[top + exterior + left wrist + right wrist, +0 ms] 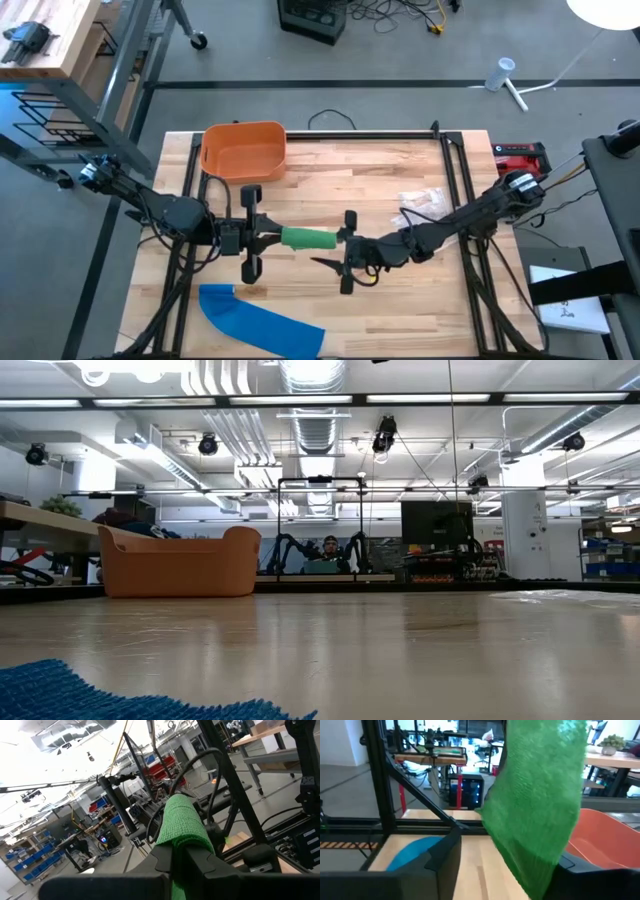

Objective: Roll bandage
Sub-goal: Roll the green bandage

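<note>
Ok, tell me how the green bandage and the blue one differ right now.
The green bandage is held up off the table between the left gripper and the right gripper; the blue bandage lies on the wood at the near edge, untouched. The green one is bunched into a short thick roll; the blue one is spread out flat as a long strip. Both look like knitted cloth.

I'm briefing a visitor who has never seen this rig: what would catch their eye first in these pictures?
First, the green bandage roll, held in the air over the middle of the table between the left gripper, shut on one end, and the right gripper at the other end. Next, the orange bin at the table's far edge, and the blue cloth lying flat at the near edge.
</note>
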